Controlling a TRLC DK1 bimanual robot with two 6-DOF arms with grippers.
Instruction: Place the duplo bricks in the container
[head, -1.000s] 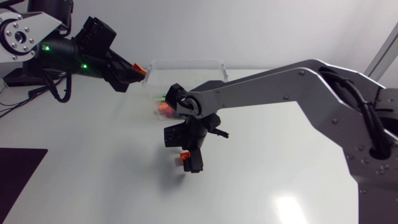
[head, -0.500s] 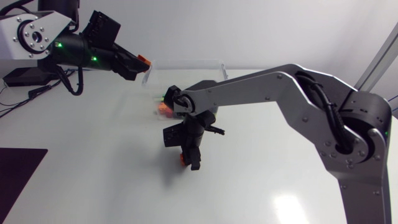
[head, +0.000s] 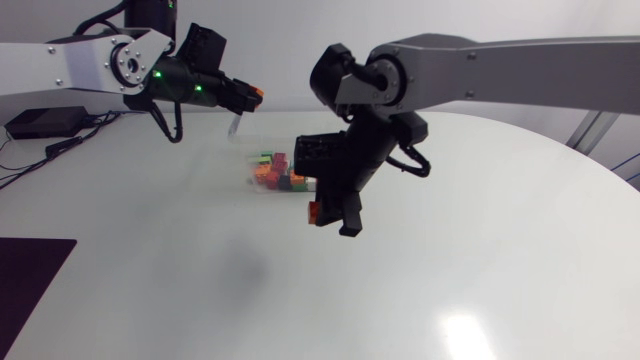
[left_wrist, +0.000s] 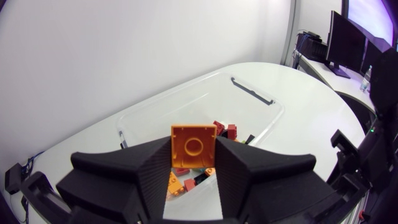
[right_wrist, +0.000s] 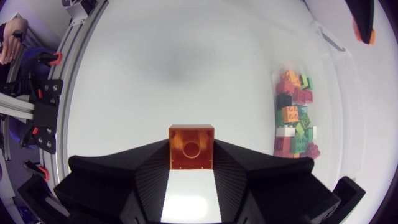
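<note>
Fingers of right gripper (head: 333, 222) pinch an orange brick (right_wrist: 191, 147) from both sides, spread only as wide as the brick. It hangs above the table (head: 480, 290), nearest the front. From overhead just a sliver of that brick shows btwn the fingers; the right wrist view gives its hollow underside in full. White table runs wide in front of it and to both sides, out to the rounded edge on the right.

Just behind, the brick pile (head: 272, 172) (red, green, orange, white, black pcs) sits in the container (left_wrist: 163, 98). Right arm covers the pile's right part from overhead. The clear walls barely show there, so rim position is hard to judge. Left wrist view shows the rim plainly, but fingers and brick hide part of the contents.

Farthest back, left gripper (head: 250, 96) is clamped on a second orange brick (left_wrist: 193, 144), held over the container's end. Height above the rim can't be told.
</note>
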